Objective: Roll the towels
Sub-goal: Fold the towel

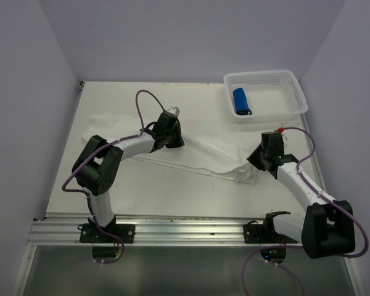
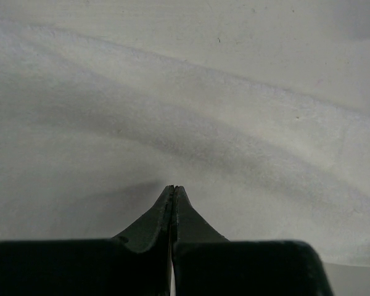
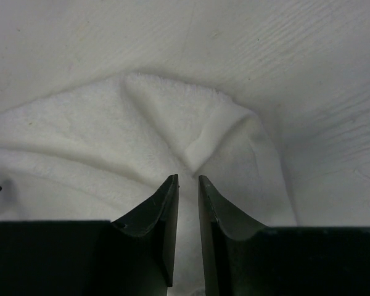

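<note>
Stretching across the counter to the near left of the basket, the white towel lies drawn out long, probably so it can be rolled from one end. The blue towel sits rolled inside the basket. The left gripper, farther from the basket, has its fingers pressed together over the cloth; any pinched fabric is hidden. The right gripper, nearer the basket, stands a slit apart, with the towel's bunched corner just ahead.

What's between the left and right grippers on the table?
The white towel covers the whole stretch from the left gripper to the right gripper, creased and bunched at its right end. The top view shows it.
</note>
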`<state>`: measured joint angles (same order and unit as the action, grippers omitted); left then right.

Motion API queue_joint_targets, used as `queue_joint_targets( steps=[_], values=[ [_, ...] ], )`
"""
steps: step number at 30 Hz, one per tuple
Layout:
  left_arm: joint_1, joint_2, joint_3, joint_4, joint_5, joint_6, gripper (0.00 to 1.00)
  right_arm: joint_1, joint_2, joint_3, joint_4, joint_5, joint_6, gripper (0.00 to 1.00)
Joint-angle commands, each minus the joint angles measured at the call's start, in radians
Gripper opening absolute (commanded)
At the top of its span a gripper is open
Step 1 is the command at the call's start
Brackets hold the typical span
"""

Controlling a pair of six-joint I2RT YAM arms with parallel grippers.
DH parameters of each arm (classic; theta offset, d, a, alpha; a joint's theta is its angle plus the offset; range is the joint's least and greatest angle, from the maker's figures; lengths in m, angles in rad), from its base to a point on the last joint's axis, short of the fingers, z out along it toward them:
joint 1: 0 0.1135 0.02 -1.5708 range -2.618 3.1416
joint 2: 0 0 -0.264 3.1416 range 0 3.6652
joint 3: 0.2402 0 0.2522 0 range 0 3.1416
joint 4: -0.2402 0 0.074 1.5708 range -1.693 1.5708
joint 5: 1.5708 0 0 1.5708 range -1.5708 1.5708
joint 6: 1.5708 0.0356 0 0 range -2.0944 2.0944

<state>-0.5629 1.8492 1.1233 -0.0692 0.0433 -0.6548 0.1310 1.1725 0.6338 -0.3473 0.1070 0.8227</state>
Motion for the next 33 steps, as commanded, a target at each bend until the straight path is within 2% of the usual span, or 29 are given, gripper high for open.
queue_joint_targets(
  steps=[1,4,8,10,15,18,21,25,30,33],
  values=[
    [-0.029,0.037,0.058,0.049,-0.028,-0.019,0.00,0.024,-0.052,0.020,0.047,-0.067,-0.029,0.23],
    [-0.052,0.071,0.072,0.051,-0.025,-0.032,0.00,0.088,-0.073,-0.020,0.044,-0.095,-0.013,0.20],
    [-0.072,0.088,0.075,0.049,-0.023,-0.046,0.00,0.254,-0.082,-0.092,0.079,-0.102,0.036,0.20],
    [-0.078,0.088,0.073,0.048,-0.031,-0.049,0.00,0.271,-0.094,-0.115,0.094,-0.131,0.046,0.20],
    [-0.088,0.078,0.070,0.032,-0.039,-0.051,0.00,0.257,-0.209,-0.079,0.028,-0.076,0.007,0.22],
    [-0.089,0.071,0.066,0.025,-0.039,-0.052,0.00,0.203,-0.215,-0.037,0.030,-0.146,0.007,0.23],
    [-0.092,0.064,0.061,0.023,-0.039,-0.052,0.00,0.157,-0.217,-0.017,0.041,-0.150,0.004,0.24],
    [-0.097,0.051,0.044,0.020,-0.039,-0.051,0.00,0.088,-0.159,0.001,-0.004,-0.115,-0.005,0.22],
    [-0.104,0.021,0.006,0.029,-0.037,-0.049,0.00,0.030,-0.064,0.018,-0.015,-0.084,-0.025,0.11],
    [-0.106,0.012,-0.003,0.032,-0.037,-0.046,0.00,0.028,-0.007,0.033,0.001,-0.078,-0.046,0.12]
  ],
)
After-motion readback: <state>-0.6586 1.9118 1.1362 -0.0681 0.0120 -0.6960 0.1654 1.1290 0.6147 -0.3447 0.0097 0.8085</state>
